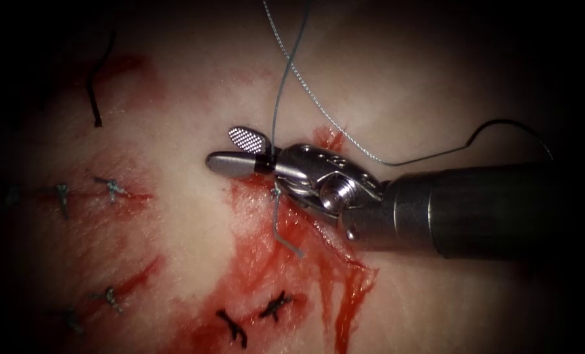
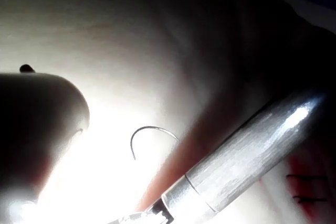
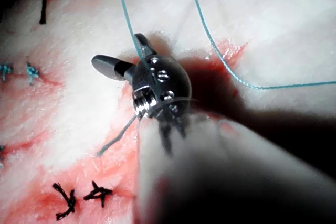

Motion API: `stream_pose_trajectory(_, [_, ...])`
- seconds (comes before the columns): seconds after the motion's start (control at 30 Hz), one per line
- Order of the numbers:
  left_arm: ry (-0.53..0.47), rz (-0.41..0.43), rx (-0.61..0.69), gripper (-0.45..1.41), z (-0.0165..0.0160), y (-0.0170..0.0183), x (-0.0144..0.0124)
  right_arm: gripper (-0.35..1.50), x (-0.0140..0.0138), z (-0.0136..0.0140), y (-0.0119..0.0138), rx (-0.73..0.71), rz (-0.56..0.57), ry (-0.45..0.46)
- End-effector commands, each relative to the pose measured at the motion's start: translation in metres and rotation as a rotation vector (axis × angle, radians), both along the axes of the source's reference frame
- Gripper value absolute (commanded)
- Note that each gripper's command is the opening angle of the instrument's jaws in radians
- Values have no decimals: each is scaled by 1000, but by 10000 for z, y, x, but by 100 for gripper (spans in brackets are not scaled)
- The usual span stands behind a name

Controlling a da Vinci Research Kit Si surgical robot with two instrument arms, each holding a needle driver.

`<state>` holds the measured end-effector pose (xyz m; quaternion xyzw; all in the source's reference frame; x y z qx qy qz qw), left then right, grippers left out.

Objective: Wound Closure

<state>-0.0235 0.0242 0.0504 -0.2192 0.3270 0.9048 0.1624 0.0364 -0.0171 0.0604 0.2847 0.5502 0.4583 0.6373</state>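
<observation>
Where the right arm's shaft comes in from the right of the endoscope view, its gripper stands open over the tissue. The two jaws are spread in a moderate V, and the upper one turns its cross-hatched face to the camera. The jaws clamp nothing. The thread drops from above and passes through the gap at the base of the jaws, close to the hinge. It touches the metal there, but whether the jaws press on it cannot be told. Just below the gripper the thread carries a knot on the reddened cut, and a short tail trails down from the knot across the red fluid.

A second strand crosses the first and runs down and to the right to the needle. The needle lies free on the tissue to the right of the cut, just above the shaft, and is not in the tissue as far as can be seen.

Two dark stitches sit below the gripper, paler blue-grey stitches lie to the left, and a loose dark thread end lies further up on the left.

The right wrist view shows the same open gripper with the thread running into the base of its jaws. The left wrist view shows the curved needle beside the shaft.
</observation>
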Motion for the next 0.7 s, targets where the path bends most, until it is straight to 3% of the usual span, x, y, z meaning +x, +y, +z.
stream_pose_trajectory(0.03, [-1, -1, 0, -45, 3, 4, -5, 136, 10, 3, 1, -2, 1, 1])
stream_pose_trajectory(0.53, [-3, -8, 2, -45, 1, 3, -9, 120, 10, 8, 2, -5, 1, 0])
stream_pose_trajectory(0.7, [-3, -9, 2, -45, 0, 2, -10, 88, 10, 8, 2, -11, -1, -1])
